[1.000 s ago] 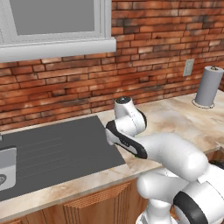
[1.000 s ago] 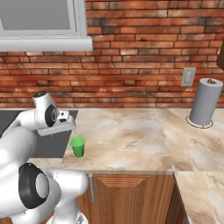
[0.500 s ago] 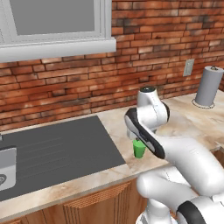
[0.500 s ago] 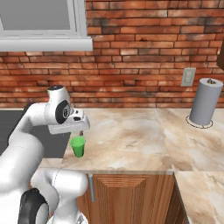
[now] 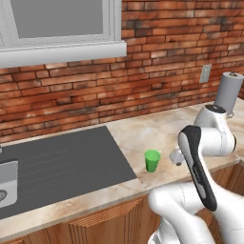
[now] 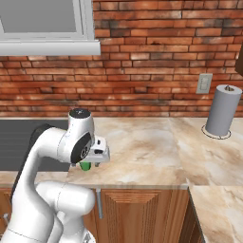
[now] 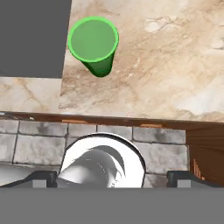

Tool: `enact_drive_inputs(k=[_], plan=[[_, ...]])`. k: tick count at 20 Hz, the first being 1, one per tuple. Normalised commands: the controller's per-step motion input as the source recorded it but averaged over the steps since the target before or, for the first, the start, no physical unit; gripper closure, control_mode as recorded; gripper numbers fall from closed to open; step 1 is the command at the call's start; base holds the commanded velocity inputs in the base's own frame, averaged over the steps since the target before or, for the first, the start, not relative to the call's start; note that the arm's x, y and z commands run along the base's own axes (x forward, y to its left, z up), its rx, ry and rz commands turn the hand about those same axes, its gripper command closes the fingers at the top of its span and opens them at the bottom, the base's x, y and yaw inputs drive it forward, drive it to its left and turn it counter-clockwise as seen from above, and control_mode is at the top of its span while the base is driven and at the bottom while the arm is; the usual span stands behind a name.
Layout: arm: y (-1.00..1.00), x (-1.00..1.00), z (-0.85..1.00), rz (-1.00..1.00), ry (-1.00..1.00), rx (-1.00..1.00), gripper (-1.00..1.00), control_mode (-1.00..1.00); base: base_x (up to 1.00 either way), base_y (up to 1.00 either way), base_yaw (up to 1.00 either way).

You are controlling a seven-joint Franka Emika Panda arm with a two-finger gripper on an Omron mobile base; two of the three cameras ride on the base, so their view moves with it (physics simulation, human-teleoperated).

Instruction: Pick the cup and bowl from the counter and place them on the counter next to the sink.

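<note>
The small green cup [image 7: 93, 43] stands upright on the beige counter [image 7: 166, 74], just right of the sink's dark grey surface [image 7: 33, 39]. From the left base the cup [image 5: 152, 160] stands free beside the sink [image 5: 57, 162]. From the right base the cup [image 6: 85, 166] is mostly hidden behind my hand. My gripper [image 7: 113, 179] is open and empty, its tips spread wide. It hangs over the counter's front edge, nearer the edge than the cup and apart from it. The gripper [image 6: 95, 159] shows low on the bent white arm. The bowl is out of view.
A grey paper towel roll [image 6: 222, 111] stands at the back right of the counter, with a wall outlet [image 6: 204, 83] beside it on the brick wall. Brown cabinet fronts [image 6: 142, 213] and a tiled floor [image 7: 39, 135] lie below the counter edge.
The arm has swung right, from the sink's edge over the cup and on past it toward the counter's front. The cup has stayed in place. The gripper has stayed open.
</note>
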Motion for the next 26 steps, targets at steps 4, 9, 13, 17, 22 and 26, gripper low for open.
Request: enact_drive_inputs(k=[4, 9, 13, 17, 22, 26], plan=[[-0.30, -0.84, 0.35, 0.00, -0.02, 0.10, -1.00, -1.00, 0.00, 0.00, 0.00], [-0.11, -0.77, 0.24, 0.00, -0.04, 0.00, -1.00, -1.00, 0.00, 0.00, 0.00], [-0.13, -0.81, 0.20, 0.00, 0.00, 0.00, -1.00, -1.00, 0.00, 0.00, 0.00], [-0.12, -0.48, 0.03, 0.00, 0.00, 0.00, -1.00, -1.00, 0.00, 0.00, 0.00], [0.00, 0.00, 0.00, 0.00, 0.00, 0.00, -1.00, -1.00, 0.00, 0.00, 0.00], [0.00, 0.00, 0.00, 0.00, 0.00, 0.00, -1.00, -1.00, 0.00, 0.00, 0.00]])
